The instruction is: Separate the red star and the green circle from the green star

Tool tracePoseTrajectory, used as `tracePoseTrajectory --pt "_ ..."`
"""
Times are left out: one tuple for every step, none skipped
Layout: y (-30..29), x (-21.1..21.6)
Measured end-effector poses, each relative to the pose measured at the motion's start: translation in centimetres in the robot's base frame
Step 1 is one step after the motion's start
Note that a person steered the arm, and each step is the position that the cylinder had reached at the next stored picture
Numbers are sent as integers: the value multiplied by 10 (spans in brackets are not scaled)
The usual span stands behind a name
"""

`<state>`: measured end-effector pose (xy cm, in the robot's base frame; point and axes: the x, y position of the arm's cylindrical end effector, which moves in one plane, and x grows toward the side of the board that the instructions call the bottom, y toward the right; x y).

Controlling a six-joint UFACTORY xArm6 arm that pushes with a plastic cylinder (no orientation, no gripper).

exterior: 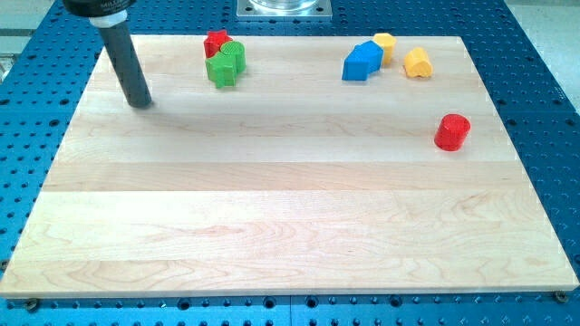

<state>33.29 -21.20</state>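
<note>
A red star sits near the view's top edge of the wooden board. A green circle touches it on its lower right. A green star lies just below, touching the green circle. All three form one tight cluster. My tip rests on the board to the view's left of the cluster and a little lower, clearly apart from the green star. The dark rod rises from it toward the view's top left.
A blue block lies at the top right, with a yellow block behind it and a yellow heart-like block to its right. A red cylinder stands near the right edge. A blue perforated table surrounds the board.
</note>
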Motion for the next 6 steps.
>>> tracePoseTrajectory --pt "0 -40" --pt "25 -89" --pt "79 -118" --pt "150 -80" --pt "200 -31" --pt "187 -61"
